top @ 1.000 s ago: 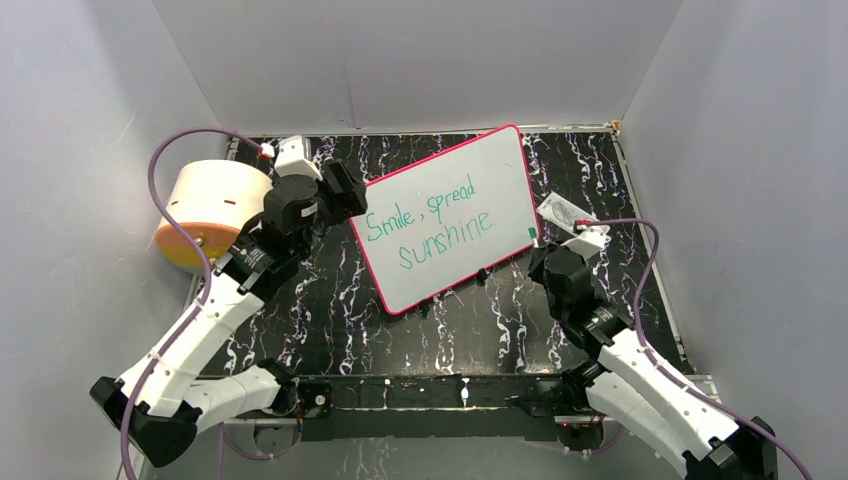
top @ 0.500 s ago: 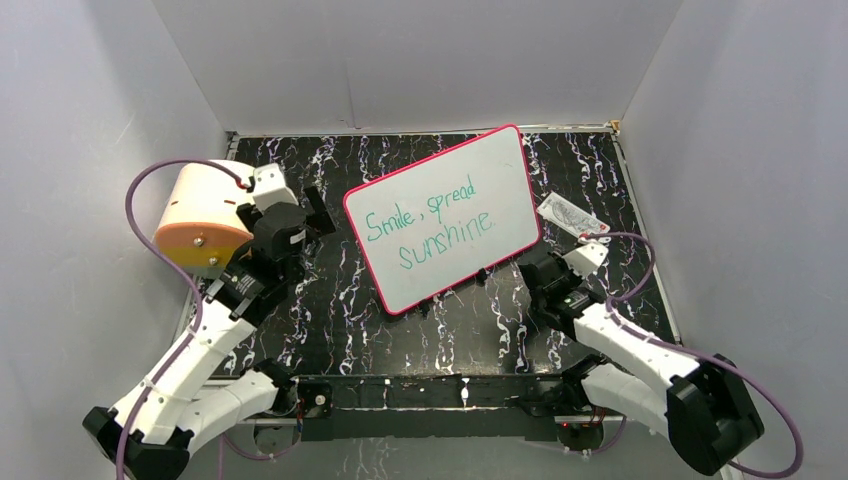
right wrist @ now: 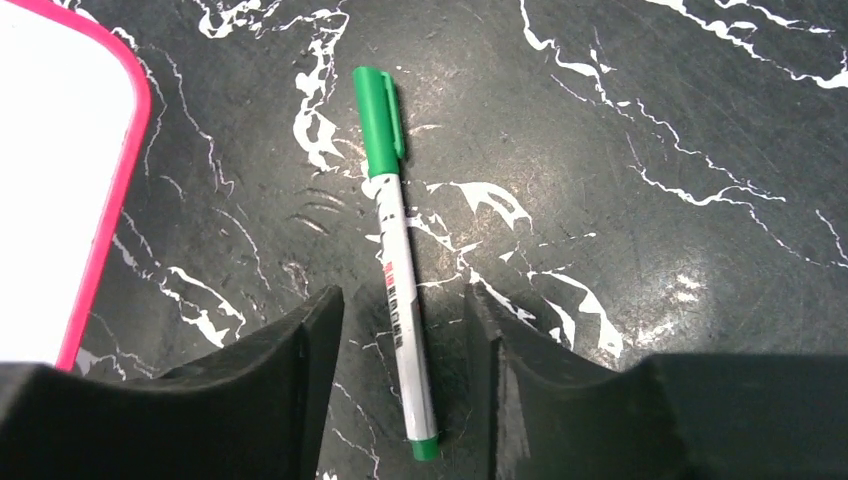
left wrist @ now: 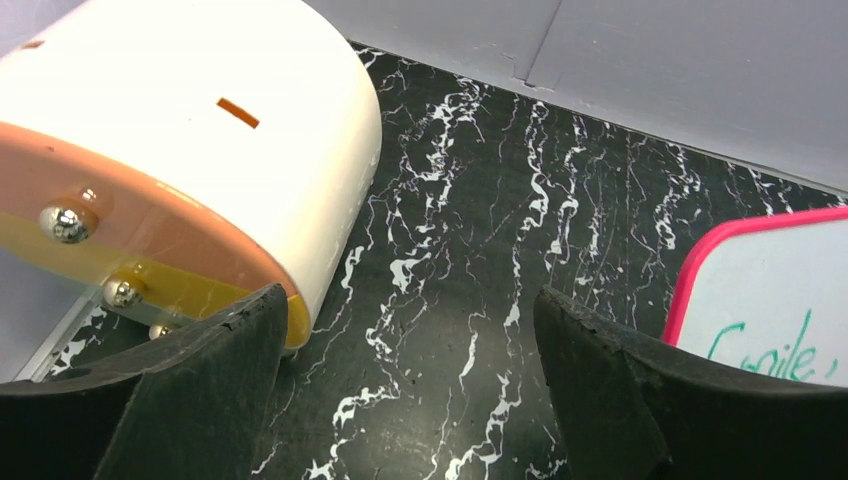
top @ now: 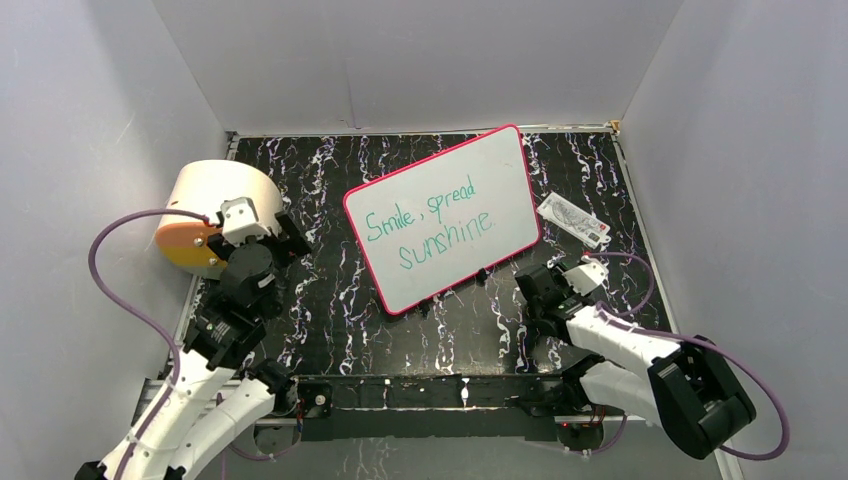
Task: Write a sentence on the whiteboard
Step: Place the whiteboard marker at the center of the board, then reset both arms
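Lying askew on the marbled table [top: 330, 300], the whiteboard [top: 495, 170] is marked with the teal sentence [top: 430, 225] "Smile, spread sunshine". The left gripper [left wrist: 410, 330] is held wide open and empty beside a white-and-orange drum [left wrist: 230, 110]. The right gripper [right wrist: 400, 310] is half parted astride a green marker [right wrist: 392, 230], which is touched by neither finger.

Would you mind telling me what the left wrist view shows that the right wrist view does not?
Only the left wrist: a white drum with an orange base, the grey wall, and the start of the teal sentence. Only the right wrist: a capped green marker lying on the table between the fingers of the open right gripper. Both: a pink-rimmed corner of the whiteboard and the black marbled table.
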You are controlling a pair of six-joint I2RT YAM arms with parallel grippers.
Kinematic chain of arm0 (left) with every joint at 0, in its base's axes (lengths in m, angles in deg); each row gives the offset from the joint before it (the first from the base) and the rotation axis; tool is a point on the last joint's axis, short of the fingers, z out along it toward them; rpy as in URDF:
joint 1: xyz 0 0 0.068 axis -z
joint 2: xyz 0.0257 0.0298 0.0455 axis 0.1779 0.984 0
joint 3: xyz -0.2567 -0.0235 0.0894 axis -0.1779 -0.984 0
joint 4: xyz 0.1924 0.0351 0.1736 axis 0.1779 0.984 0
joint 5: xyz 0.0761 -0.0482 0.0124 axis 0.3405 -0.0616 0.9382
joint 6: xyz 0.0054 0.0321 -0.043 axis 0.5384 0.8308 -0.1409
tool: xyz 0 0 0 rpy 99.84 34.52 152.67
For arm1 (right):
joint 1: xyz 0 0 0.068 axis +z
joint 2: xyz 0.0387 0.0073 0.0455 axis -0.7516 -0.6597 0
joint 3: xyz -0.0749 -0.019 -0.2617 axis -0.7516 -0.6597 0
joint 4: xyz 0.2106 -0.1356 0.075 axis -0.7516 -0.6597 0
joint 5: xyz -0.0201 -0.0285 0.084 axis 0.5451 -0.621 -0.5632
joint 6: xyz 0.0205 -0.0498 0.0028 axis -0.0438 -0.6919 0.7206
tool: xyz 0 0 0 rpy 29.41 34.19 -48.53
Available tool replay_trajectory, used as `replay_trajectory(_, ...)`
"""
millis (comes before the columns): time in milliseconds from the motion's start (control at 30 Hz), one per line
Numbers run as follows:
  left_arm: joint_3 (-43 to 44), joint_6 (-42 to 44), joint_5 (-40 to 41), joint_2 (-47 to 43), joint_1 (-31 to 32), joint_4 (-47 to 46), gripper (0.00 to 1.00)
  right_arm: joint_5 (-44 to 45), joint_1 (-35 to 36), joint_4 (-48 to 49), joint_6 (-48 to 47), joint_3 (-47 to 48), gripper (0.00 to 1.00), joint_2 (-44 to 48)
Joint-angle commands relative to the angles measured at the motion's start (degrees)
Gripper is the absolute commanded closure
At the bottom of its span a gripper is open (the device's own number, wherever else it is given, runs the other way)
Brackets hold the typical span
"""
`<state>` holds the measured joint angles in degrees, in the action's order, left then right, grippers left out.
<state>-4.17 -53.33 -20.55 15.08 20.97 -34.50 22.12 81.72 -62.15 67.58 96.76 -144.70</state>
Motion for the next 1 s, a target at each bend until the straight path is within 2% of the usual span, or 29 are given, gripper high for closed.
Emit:
replay_trajectory(0,-2.51,1.35,-2.34,-6.08,-0.37,-1.21,0.11,-0.7,-0.1,-2.93,-1.07,0.34,0.4,4.58)
replay_trajectory(167,-2.34,0.83,-4.29,-10.84,-0.37,2.21,0.11,-1.71,-0.17,-7.7,-11.02,3.32,0.2,15.23)
replay_trajectory(267,-0.67,-0.13,-4.88,-12.91,-0.37,5.92,0.1,-3.09,-0.18,-9.06,-20.33,6.46,0.04,23.06)
replay_trajectory(300,-0.37,-0.1,-5.5,-13.69,-0.37,6.75,0.1,-3.75,-0.2,-9.23,-24.04,7.47,0.02,25.62)
replay_trajectory(567,-0.09,-0.41,-9.45,-19.27,-0.37,8.78,0.1,-9.12,-0.2,-16.17,-39.91,17.35,0.01,39.48)
replay_trajectory(767,-0.87,-1.45,-11.1,-22.55,-0.37,8.29,0.1,-11.95,-0.17,-18.22,-44.31,22.33,0.01,44.72)
replay_trajectory(967,-5.34,-0.98,-13.45,-26.3,-0.37,4.57,0.1,-11.84,-0.08,-18.39,-45.38,22.58,0.01,48.3)
